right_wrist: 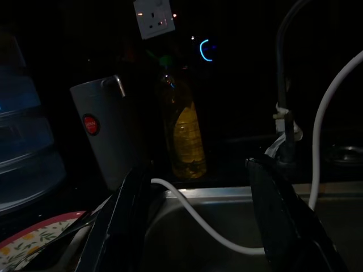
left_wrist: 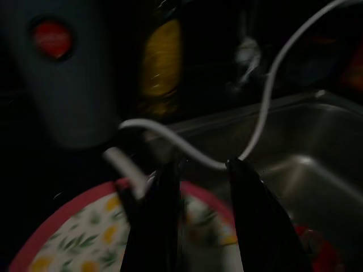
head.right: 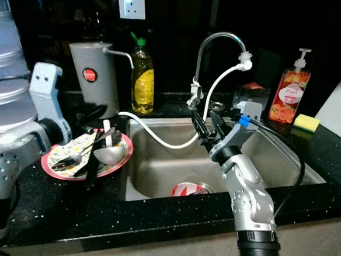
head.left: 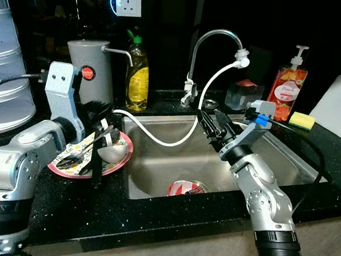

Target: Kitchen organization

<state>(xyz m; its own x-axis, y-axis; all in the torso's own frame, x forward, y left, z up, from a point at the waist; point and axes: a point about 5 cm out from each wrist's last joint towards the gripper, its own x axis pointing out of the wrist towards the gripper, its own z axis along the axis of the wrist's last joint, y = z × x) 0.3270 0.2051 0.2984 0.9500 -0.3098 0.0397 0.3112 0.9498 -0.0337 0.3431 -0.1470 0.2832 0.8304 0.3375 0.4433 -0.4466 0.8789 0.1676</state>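
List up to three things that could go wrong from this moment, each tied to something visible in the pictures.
1. The left gripper hovers over the pink-rimmed plate; a bump could slide the plate, bowl and cutlery into the sink.
2. The right gripper, open over the sink, could snag the white hose.
3. Pulling that hose might swing the faucet.

Your left arm is bent at the elbow, its forearm reaching forward and inward, with the left claw (head.left: 98,152) roughly level. Its two black fingers (left_wrist: 153,226) stand slightly apart, nothing held between them. Your right arm rises from low on the right, wrist tilted up and inward. The right claw (head.left: 214,126) points forward-left, its fingers (right_wrist: 122,221) spread wide, gripping nothing.
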